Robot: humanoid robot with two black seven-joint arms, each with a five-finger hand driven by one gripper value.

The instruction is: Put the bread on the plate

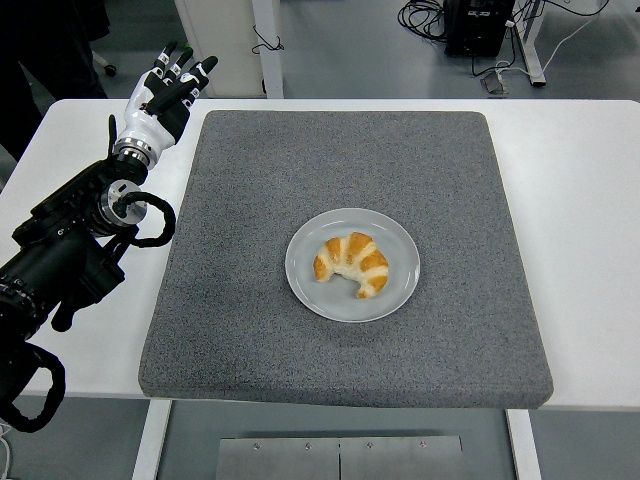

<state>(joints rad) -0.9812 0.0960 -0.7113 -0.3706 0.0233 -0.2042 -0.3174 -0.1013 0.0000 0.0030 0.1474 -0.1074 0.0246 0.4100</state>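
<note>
We're looking down on the white tabletop point(590, 220), and a big grey mat point(250, 200) covers most of its middle. In from the left edge comes the black left arm point(70, 260), stretched over the bare strip of tabletop beside the mat's left border. Centre of the mat, there's the pale round plate point(305, 285), and the bread point(352, 264), a golden croissant, lies right on it, inside the rim. Up at the far left corner we have the left hand point(160, 95), white and black, raised well above the mat's corner, its fingers point(185, 72) stretched and spread, gripping nothing, well apart from plate and bread
</note>
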